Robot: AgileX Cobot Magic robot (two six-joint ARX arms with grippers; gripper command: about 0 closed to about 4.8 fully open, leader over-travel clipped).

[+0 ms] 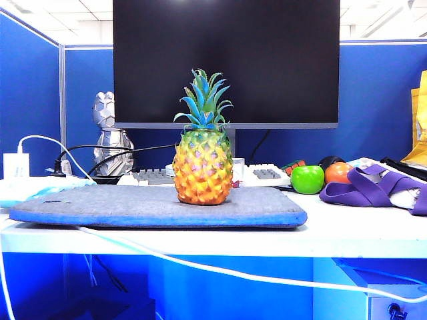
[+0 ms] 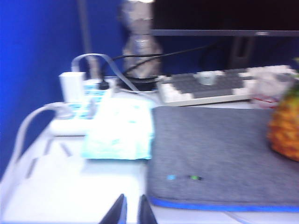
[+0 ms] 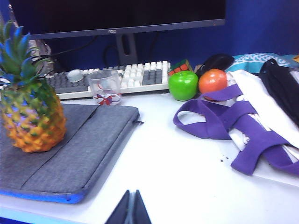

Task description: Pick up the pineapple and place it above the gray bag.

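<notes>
Toy pineapple (image 1: 203, 167), upright at centre of the exterior frame, base resting on the gray bag (image 1: 133, 207). Body orange-yellow with raised diamond scales, shading to green near the top; spiky blue-green leaf crown above, set against the dark monitor (image 1: 227, 60). In the right wrist picture, same fruit (image 3: 32, 119) at left edge, on the sleeve's (image 3: 70, 158) far half; in the left wrist picture, only an orange scaled flank (image 2: 286, 130) at right edge, blurred.

Gray bag: wide, flat, felt-like, blue trim along the near edge, lying across left and centre of the white table (image 1: 347, 233).

Left gripper (image 2: 128, 212), bottom centre of its picture, above bare table just beside the bag's (image 2: 210, 154) near corner: dark fingertips close together, narrow gap, nothing between. Right gripper (image 3: 132, 210), bottom centre of its picture, above bare table beside the sleeve: jaws pressed together, empty. Neither gripper visible in the exterior frame.

Right of centre in the exterior frame: green apple (image 1: 307, 179), orange fruit (image 1: 338, 172), purple strapped cloth bag (image 1: 373, 190). Behind the pineapple: keyboard (image 1: 260, 175). Clear cup (image 3: 104, 87) before the keyboard in the right wrist picture. Left: silver figurine (image 1: 110, 137), white cable (image 1: 200, 267) trailing off the table edge.
</notes>
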